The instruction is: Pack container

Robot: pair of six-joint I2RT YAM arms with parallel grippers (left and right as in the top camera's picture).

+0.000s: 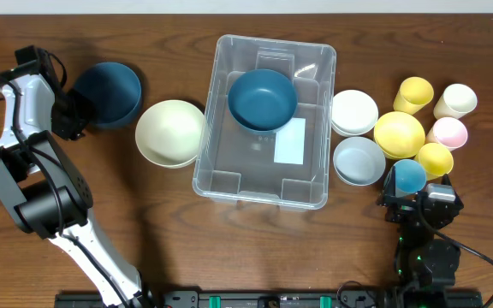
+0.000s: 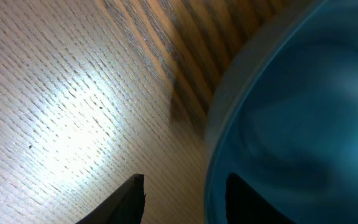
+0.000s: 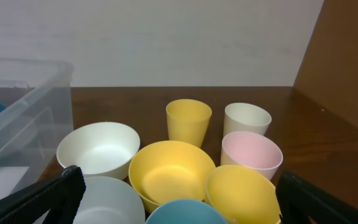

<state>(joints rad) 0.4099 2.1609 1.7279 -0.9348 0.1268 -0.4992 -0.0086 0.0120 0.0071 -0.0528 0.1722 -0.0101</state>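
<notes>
The left gripper (image 2: 185, 190) at the rim of a dark blue bowl (image 1: 109, 92)

The container (image 1: 238, 167) sits in the middle of the table (image 1: 169, 214) with another blue bowl (image 1: 262, 98) inside. The gripper's fingers (image 2: 132, 202) straddle the rim, likely to lift this bowl in; whether they pinch it I cannot tell. The right gripper (image 3: 179, 186) hangs released beside the cups (image 3: 188, 121).

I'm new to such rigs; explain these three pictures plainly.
Two robot arms work at a table. One picture looks down from above; the others come from a camera on each wrist. Mid-table stands the container, a clear bin with a dark blue bowl inside. On its left lie a second dark blue bowl and a cream bowl; on its right, a cluster of bowls and cups. The left tool straddles that second bowl's rim; whether it grips is unclear. The right tool is open, holding nothing.
</notes>
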